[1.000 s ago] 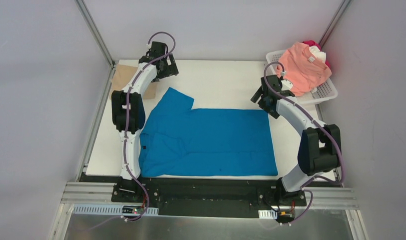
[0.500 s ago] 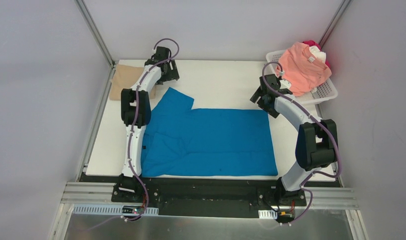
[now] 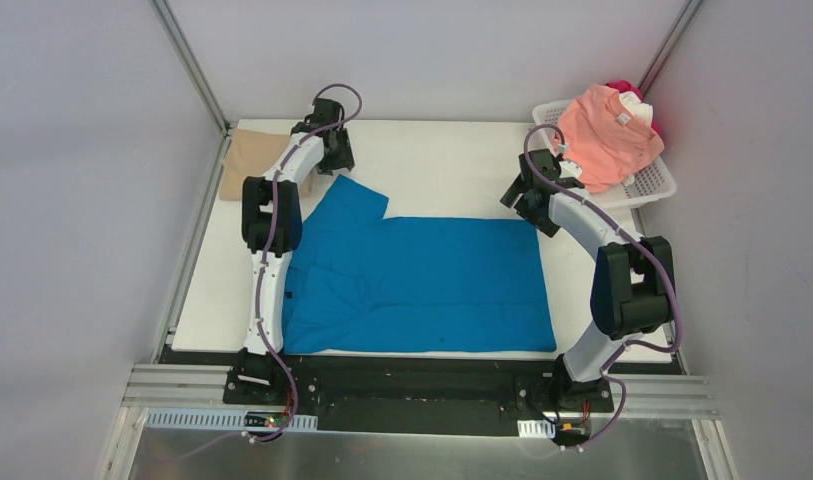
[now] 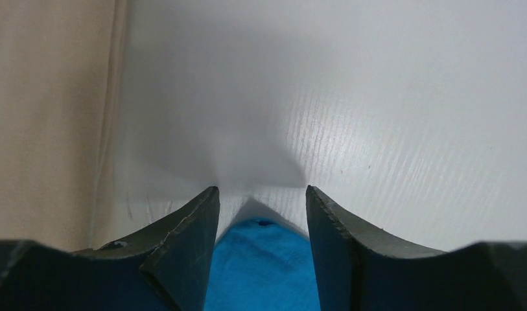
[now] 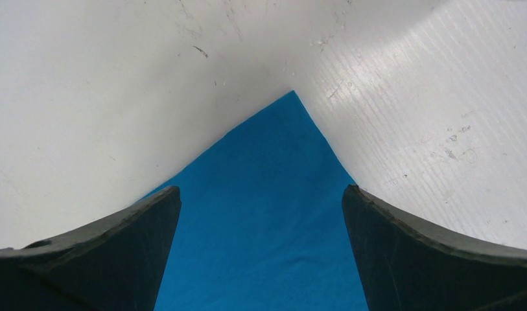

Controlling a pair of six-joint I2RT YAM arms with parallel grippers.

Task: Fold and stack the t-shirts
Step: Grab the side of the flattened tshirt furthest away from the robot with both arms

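Observation:
A bright blue t-shirt (image 3: 422,280) lies spread flat on the white table (image 3: 452,160), one sleeve pointing to the far left. My left gripper (image 3: 336,166) is down at that sleeve's tip. In the left wrist view the blue tip (image 4: 260,259) lies between its fingers, and the gripper (image 4: 260,189) is partly narrowed with a gap still showing. My right gripper (image 3: 523,200) hangs wide open over the shirt's far right corner (image 5: 267,194); the gripper (image 5: 260,188) holds nothing. A folded tan t-shirt (image 3: 250,160) lies at the far left.
A white lattice basket (image 3: 654,182) stands at the far right corner, holding a salmon-pink shirt (image 3: 607,130) over white (image 3: 634,104) and red (image 3: 622,88) ones. The tan cloth (image 4: 46,116) lies just left of my left gripper. Metal frame posts rise at the back corners.
My left arm has come down onto the blue sleeve's tip, and its jaws have narrowed. The right arm has barely shifted.

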